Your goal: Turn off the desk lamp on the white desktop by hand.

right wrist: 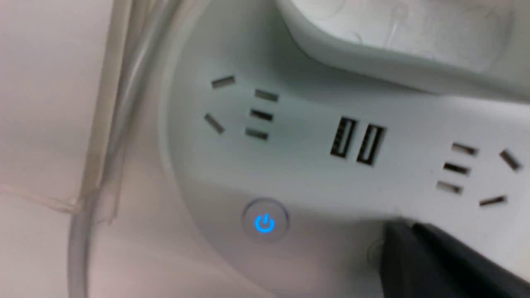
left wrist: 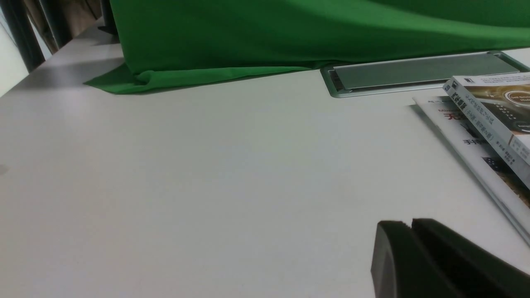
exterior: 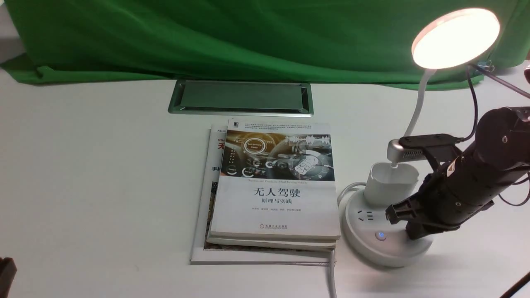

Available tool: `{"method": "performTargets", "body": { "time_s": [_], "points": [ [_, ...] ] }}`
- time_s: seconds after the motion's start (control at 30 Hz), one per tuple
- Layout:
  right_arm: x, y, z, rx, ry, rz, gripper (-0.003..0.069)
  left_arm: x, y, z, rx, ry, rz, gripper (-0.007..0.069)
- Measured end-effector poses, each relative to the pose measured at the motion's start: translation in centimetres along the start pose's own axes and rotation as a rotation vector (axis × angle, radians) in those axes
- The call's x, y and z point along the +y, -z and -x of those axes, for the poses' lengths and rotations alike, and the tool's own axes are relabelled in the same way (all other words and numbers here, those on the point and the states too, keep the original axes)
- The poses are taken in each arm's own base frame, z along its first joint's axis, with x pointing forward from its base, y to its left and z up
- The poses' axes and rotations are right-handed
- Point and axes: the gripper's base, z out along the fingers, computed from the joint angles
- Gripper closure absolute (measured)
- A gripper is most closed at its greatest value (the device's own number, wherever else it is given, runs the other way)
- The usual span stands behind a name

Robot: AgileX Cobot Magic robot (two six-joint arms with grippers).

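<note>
The desk lamp stands at the right of the white desktop (exterior: 103,186), and its disc head (exterior: 455,37) glows brightly. On its round base (exterior: 368,248) a power button (exterior: 380,236) is lit blue. My right gripper (exterior: 418,236), the hand, points down at the base just right of that button, jaws shut and holding nothing. In the right wrist view its tips (right wrist: 408,227) cover most of a second round button (right wrist: 374,250) next to the blue one (right wrist: 265,223); I cannot tell whether they touch it. My left gripper (left wrist: 410,223) hovers shut over bare desk.
A stack of books (exterior: 273,186) lies just left of the lamp base, with the lamp's white cable (exterior: 331,277) running past it to the front edge. The silver-framed hatch (exterior: 241,97) sits behind the books. Green cloth (exterior: 207,37) covers the back.
</note>
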Motion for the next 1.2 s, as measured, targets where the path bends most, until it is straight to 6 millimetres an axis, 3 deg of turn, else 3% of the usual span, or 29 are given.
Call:
{"method": "performTargets", "body": {
  "time_s": [0.17, 0.47, 0.7, 0.87, 1.0, 1.2],
  "points": [
    [0.1, 0.7, 0.1, -0.026, 0.003, 0.002, 0.061, 0.0, 0.0, 0.0, 0.0, 0.0, 0.0, 0.0605],
    [0.5, -1.3, 0.2, 0.034, 0.014, 0.004, 0.061, 0.0, 0.0, 0.0, 0.0, 0.0, 0.0, 0.0605],
    [0.5, 0.0, 0.0, -0.004, 0.025, -0.003, 0.061, 0.0, 0.0, 0.0, 0.0, 0.0, 0.0, 0.0605],
    [0.8, 5.3, -1.1, -0.088, 0.043, -0.015, 0.061, 0.0, 0.0, 0.0, 0.0, 0.0, 0.0, 0.0605],
    [0.9, 9.3, -3.2, -0.188, 0.052, -0.01, 0.061, 0.0, 0.0, 0.0, 0.0, 0.0, 0.0, 0.0605],
    [0.9, 12.4, -7.5, -0.29, 0.059, -0.004, 0.061, 0.0, 0.0, 0.0, 0.0, 0.0, 0.0, 0.0605]
  ]
}}
